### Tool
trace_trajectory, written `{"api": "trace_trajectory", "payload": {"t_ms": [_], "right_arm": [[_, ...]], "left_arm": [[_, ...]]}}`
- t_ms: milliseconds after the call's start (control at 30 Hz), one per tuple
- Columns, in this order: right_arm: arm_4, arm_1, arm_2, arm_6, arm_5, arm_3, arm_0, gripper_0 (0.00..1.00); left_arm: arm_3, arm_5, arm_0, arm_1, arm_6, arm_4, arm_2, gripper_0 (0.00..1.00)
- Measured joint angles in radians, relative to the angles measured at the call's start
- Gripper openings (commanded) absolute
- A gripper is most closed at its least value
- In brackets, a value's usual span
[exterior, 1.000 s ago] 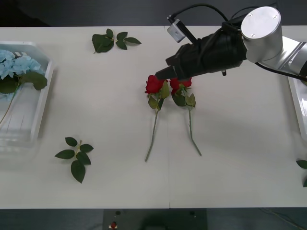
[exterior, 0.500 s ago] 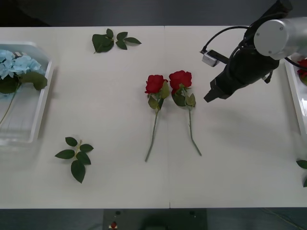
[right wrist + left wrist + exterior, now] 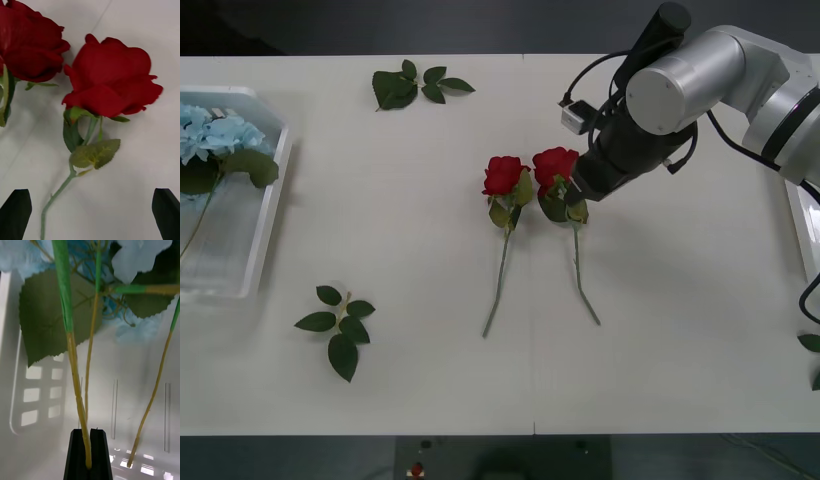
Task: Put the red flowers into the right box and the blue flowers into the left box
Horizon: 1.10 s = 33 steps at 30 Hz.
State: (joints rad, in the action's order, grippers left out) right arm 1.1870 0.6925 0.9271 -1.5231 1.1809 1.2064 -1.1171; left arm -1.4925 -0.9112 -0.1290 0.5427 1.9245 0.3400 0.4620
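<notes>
White table (image 3: pixel 680 330) | right gripper (image 3: pixel 90 213) apart above red flowers (image 3: pixel 556 165) | left gripper (image 3: pixel 89 450) clamps blue flowers (image 3: pixel 71 333) stem

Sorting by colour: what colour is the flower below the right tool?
Deep red rose, clearest in the right wrist view.

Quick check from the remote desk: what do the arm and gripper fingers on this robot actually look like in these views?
The right arm is made of rounded silver-grey segments with a black forearm section; black cables loop along it, and a small pale box sits near the right gripper. In the right wrist view its fingers are black, flat-sided tips. The left gripper has the same black fingers, narrow and straight-edged.
</notes>
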Motion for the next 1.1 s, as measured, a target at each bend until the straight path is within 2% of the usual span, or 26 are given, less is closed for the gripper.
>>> {"api": "trace_trajectory", "payload": {"t_ms": [33, 100, 133, 267, 433, 600, 867, 1000, 1100], "right_arm": [[-0.003, -0.008, -0.002, 0.0, -0.007, 0.0, 0.007, 0.94], [-0.004, -0.021, -0.001, 0.0, -0.02, 0.0, 0.017, 0.94], [-0.004, -0.026, 0.001, 0.0, -0.021, 0.0, 0.021, 0.93], [-0.033, -0.048, 0.006, 0.0, -0.022, -0.003, 0.037, 0.94], [-0.052, -0.097, 0.006, 0.001, -0.048, -0.073, 0.046, 0.93], [-0.079, -0.151, 0.006, 0.001, -0.102, -0.155, 0.046, 0.94], [-0.116, -0.193, 0.006, 0.001, -0.13, -0.223, 0.046, 0.93], [-0.129, -0.193, 0.006, 0.001, -0.13, -0.224, 0.047, 0.94], [-0.144, -0.193, 0.006, 0.0, -0.131, -0.224, 0.055, 0.94]], "left_arm": [[0.011, 0.003, 0.0, 0.0, 0.0, 0.007, 0.0, 0.06], [0.018, 0.003, 0.0, 0.0, 0.0, 0.022, 0.0, 0.28], [0.018, 0.002, 0.0, 0.0, 0.0, 0.037, 0.0, 0.36], [0.005, -0.064, 0.0, 0.0, 0.0, 0.119, 0.011, 0.53], [-0.082, -0.215, 0.0, 0.0, 0.0, 0.16, 0.069, 0.65], [-0.238, -0.401, 0.0, 0.001, 0.0, 0.19, 0.136, 0.74], [-0.491, -0.634, -0.005, 0.002, -0.024, 0.297, 0.2, 0.79], [-0.629, -0.728, -0.02, 0.003, -0.229, 0.341, 0.174, 0.79], [-0.725, -0.736, -0.028, 0.005, -0.344, 0.343, 0.092, 0.79]]}}
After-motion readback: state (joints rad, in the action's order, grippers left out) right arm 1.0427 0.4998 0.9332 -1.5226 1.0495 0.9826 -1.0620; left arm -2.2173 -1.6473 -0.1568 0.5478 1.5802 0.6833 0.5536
